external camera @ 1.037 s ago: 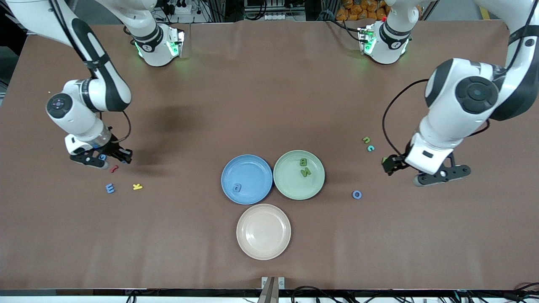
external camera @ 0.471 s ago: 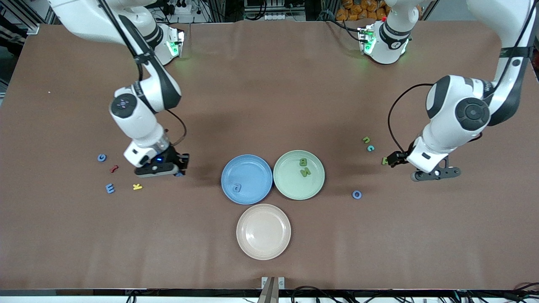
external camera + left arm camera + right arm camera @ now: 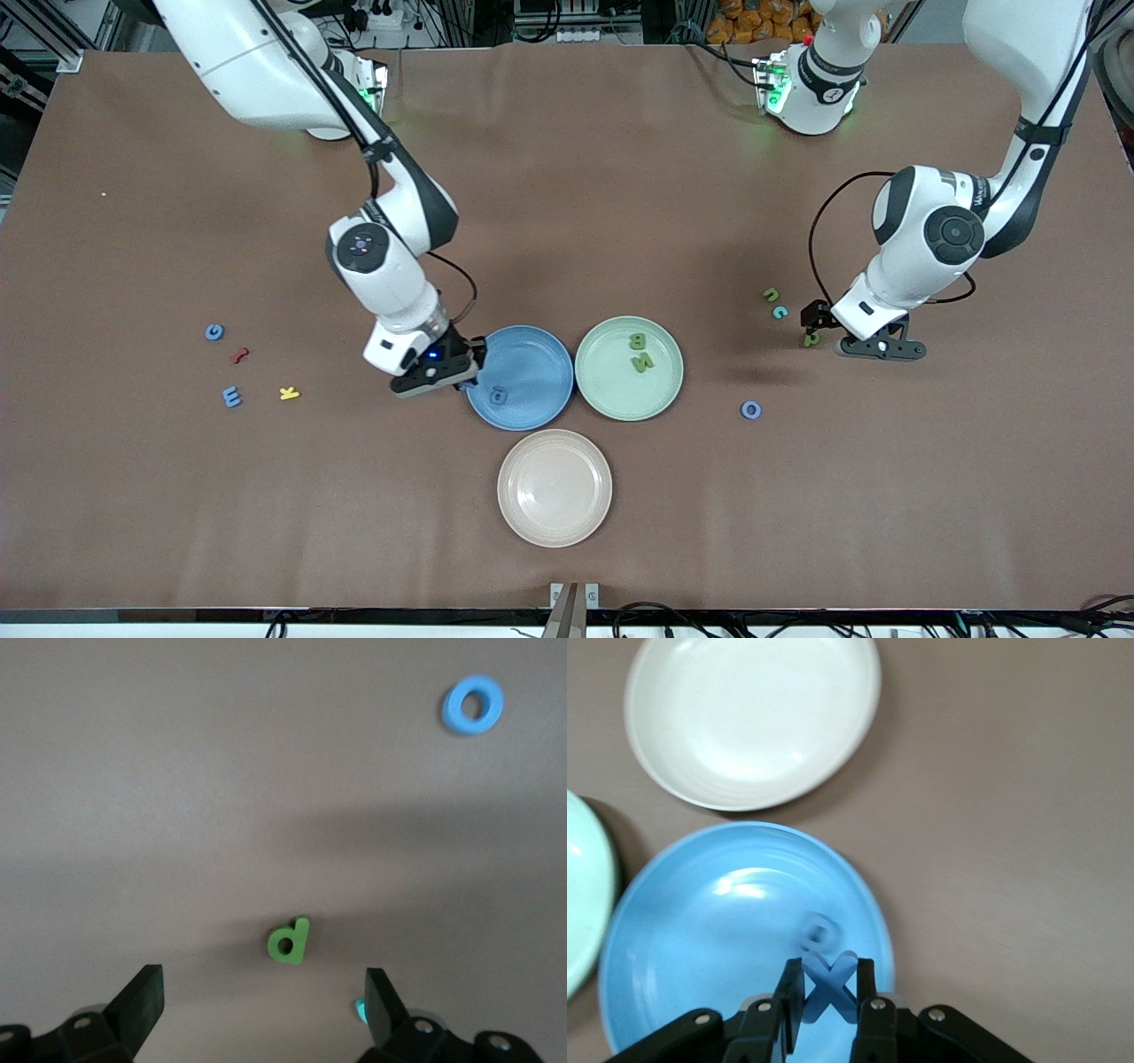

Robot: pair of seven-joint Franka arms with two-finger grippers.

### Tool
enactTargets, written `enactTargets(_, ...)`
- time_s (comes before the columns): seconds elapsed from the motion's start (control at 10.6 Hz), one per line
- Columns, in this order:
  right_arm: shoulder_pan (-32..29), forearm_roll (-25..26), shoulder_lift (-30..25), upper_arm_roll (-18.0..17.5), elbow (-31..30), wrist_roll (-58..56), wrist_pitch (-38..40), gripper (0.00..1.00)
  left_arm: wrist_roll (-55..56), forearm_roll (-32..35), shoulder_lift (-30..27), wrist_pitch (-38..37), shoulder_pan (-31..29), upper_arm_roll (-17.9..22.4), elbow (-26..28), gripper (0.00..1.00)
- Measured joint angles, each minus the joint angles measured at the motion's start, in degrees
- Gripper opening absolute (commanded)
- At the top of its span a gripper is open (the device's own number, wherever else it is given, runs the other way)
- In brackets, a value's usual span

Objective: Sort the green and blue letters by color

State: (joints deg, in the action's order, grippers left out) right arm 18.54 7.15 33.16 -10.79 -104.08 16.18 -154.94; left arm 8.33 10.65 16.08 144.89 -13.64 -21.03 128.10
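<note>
My right gripper is shut on a blue X and holds it over the rim of the blue plate, which shows under it in the right wrist view. One blue letter lies in that plate. The green plate beside it holds a green B and a green N. My left gripper is open and empty, low over the table next to a green d. In the left wrist view the d lies just ahead of the open gripper.
A beige plate sits nearest the front camera. A blue O, a green letter and a teal c lie near the left gripper. Toward the right arm's end lie a blue G, blue E, red letter and yellow K.
My right gripper has carried the blue X from the letters at the right arm's end to the blue plate's rim. My left gripper has shifted a little toward the plates, beside the green d.
</note>
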Motion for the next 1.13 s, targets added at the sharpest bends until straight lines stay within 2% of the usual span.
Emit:
enactTargets(0.09,1.7,0.0,1.6,0.0,2.1,0.0,0.0,1.00,-2.2,0.0,0.8,1.8,-0.1,0.4,1.3,0.77)
enactTargets(0.19,2.9,0.0,2.5,0.0,3.2,0.0,0.0,1.00,-3.0,0.0,1.7,2.3,-0.1,0.5,1.9,0.65)
enactTargets(0.47,3.7,0.0,3.1,0.2,3.7,2.4,1.5,1.00,-4.8,0.0,3.6,3.0,-0.1,0.5,2.0,0.63)
enactTargets(0.66,2.2,0.5,2.9,0.7,4.5,1.2,6.7,1.00,-5.3,0.0,5.0,4.5,-0.1,0.5,2.0,0.61)
enactTargets(0.85,-2.7,0.7,0.7,0.9,5.0,-4.0,15.4,1.00,-5.4,0.0,6.6,5.8,-0.1,0.6,2.1,0.60)
enactTargets(1.13,-13.3,0.7,-4.9,-0.8,3.5,-11.0,22.2,1.00,-5.9,0.0,8.1,7.0,0.0,0.9,2.1,0.42)
